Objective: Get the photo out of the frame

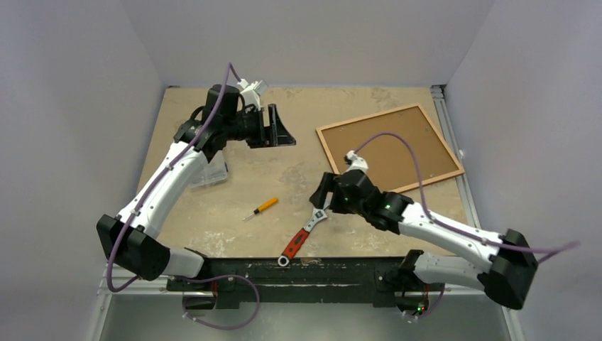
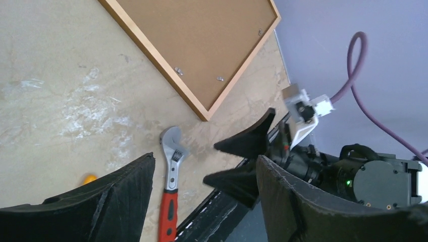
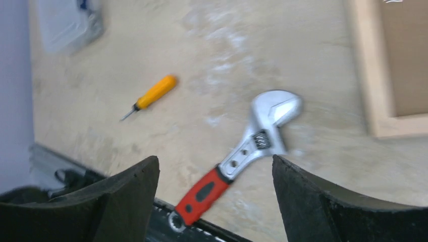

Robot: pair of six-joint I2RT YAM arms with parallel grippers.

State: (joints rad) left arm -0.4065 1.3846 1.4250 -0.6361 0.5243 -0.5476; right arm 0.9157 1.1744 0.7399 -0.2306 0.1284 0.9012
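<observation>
Right tool (image 1: 323, 190) opened wide, empty, by wrench (image 3: 237, 161) | left tool (image 1: 282, 131) opened, empty | frame (image 1: 368, 118) laid face-down at 2 o'clock, photo hidden under backing board (image 1: 387, 156) | photo judged light, bendable: edge to be pinched.

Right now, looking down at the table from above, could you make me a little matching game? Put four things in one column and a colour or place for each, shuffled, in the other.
Things:
1. frame
2. wrench
3. screwdriver
4. clear box

Descriptions:
A. red handle, silver head
B. partly under the left arm
C. orange-brown wooden border, cork-brown back facing up
D. yellow-orange handle

Pairs: 1-C, 2-A, 3-D, 4-B.
</observation>
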